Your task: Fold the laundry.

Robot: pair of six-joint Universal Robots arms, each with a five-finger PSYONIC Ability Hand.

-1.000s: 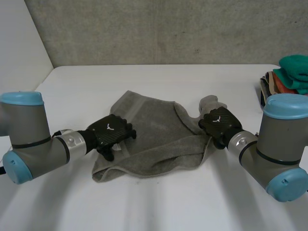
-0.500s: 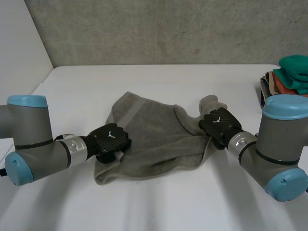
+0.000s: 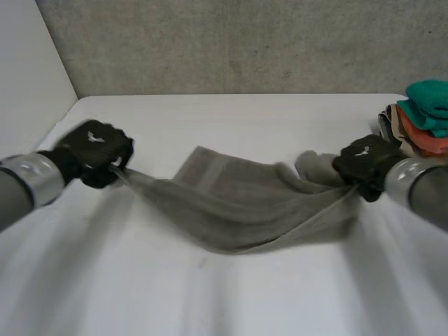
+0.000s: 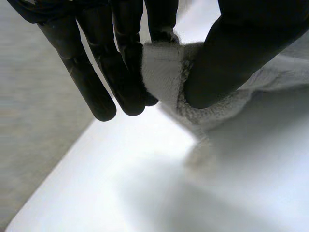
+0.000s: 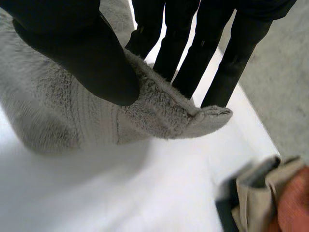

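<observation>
A grey towel [image 3: 238,203] hangs stretched between my two hands, sagging in its middle down to the white table [image 3: 231,115]. My left hand [image 3: 94,150] is raised at the towel's left end, and in the left wrist view its fingers [image 4: 120,67] and thumb pinch a hemmed corner of the towel [image 4: 166,67]. My right hand [image 3: 364,162] holds the towel's right end. In the right wrist view its thumb [image 5: 87,58] presses a corner of the towel [image 5: 159,113] against the fingers.
A stack of folded cloths [image 3: 420,115], teal on top with orange and beige below, sits at the table's far right edge, close to my right hand; it shows in the right wrist view too, as the stack [image 5: 270,198]. A grey wall rises behind the table.
My left hand closed on the towel's left edge. Both hands then moved outward and up, pulling the crumpled towel out into a stretched band.
</observation>
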